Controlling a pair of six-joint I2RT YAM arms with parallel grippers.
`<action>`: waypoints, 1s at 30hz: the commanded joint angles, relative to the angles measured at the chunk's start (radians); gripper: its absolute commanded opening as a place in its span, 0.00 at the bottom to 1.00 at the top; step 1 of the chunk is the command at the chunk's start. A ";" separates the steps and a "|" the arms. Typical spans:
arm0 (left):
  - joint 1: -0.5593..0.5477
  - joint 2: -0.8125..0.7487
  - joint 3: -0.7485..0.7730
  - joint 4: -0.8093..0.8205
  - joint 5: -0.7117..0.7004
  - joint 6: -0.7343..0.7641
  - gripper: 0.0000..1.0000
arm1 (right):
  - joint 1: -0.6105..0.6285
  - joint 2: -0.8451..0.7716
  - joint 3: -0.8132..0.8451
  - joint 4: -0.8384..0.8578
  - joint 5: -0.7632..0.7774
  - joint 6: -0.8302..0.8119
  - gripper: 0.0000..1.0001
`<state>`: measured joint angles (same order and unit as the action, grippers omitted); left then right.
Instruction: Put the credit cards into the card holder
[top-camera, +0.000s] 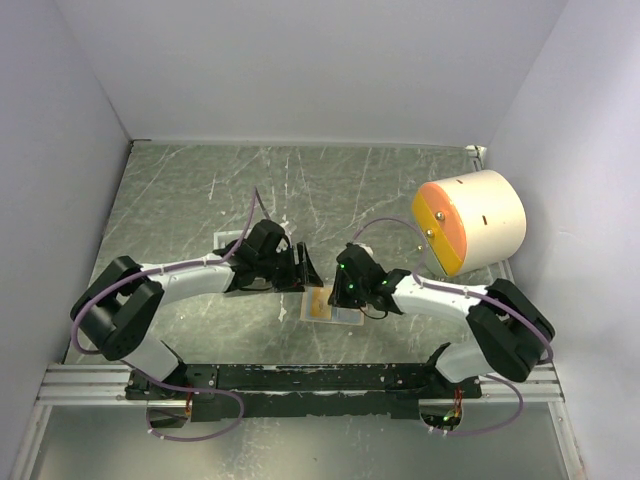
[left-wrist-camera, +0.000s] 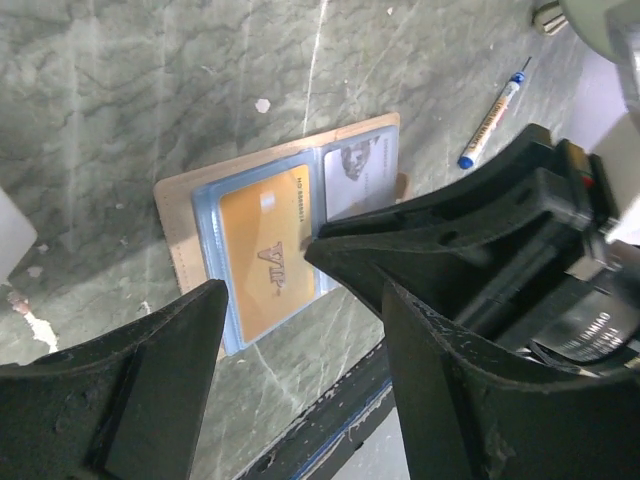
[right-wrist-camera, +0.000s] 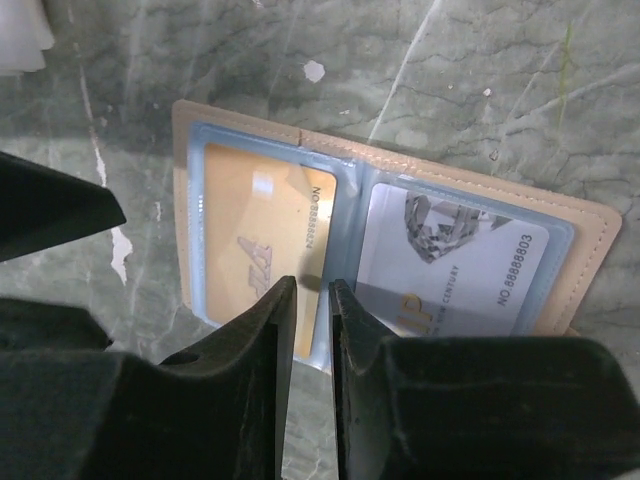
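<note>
so, i see two credit cards (right-wrist-camera: 260, 250) sleeved in the card holder (right-wrist-camera: 590, 235), none visible outside. left gripper (left-wrist-camera: 300, 300) wide; right gripper (right-wrist-camera: 312, 290) narrow over the fold, grip unclear.

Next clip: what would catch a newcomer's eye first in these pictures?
A big white drum with an orange face dominates the right of the overhead view. In the middle, the left gripper, wide open, and the right gripper, its fingers close together, hover over the open tan card holder. It shows an orange card and a grey card side by side in clear sleeves.
</note>
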<state>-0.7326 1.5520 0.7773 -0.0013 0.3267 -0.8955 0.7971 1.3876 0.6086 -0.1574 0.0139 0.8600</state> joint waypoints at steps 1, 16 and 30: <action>0.007 0.002 -0.019 0.103 0.064 -0.019 0.74 | 0.004 0.043 0.008 0.046 0.004 0.007 0.19; 0.005 0.096 -0.026 0.159 0.078 -0.035 0.75 | 0.004 0.062 -0.052 0.073 0.015 0.010 0.13; -0.007 0.108 -0.014 0.094 -0.003 -0.008 0.76 | 0.005 0.047 -0.055 0.062 0.025 0.010 0.12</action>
<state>-0.7307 1.6592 0.7597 0.1249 0.3782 -0.9241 0.7979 1.4273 0.5777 -0.0635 0.0147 0.8742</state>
